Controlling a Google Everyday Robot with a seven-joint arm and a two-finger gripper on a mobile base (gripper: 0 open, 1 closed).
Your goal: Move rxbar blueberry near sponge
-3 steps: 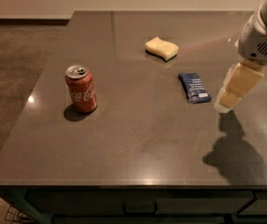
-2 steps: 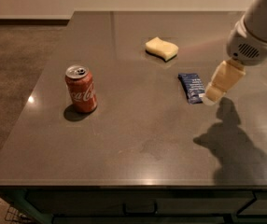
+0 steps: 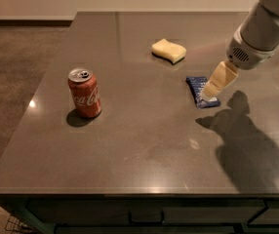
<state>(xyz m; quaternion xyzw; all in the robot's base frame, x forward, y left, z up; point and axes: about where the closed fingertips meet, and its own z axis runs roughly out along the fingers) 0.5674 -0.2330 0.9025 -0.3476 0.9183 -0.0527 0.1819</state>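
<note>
Jaws of the gripper point down and to the left, and their tip lies over the right edge of the blue snack bar; whether they are spread or pressed together I cannot tell, nor whether they touch the wrapper. Under them spreads the dark grey table, which takes up most of the view and runs far out to the left of the jaws and toward the near edge. Behind and above the jaws, up to the right, rises the grey arm that carries them, slanting in from the top right corner. Its dark shadow lies on the tabletop just below and to the right of the jaws. Well to the left of the jaws, at about their level, stands the red can, upright, with its silver top showing. Beyond the jaws and a little to the left lies the sponge, pale yellow with a wavy outline, flat on the table and clear of the bar. Right at the jaws lies the snack bar, flat, its long side running away from the near edge, its left part showing beside the jaws; it sits near the sponge with a strip of bare table between them.
</note>
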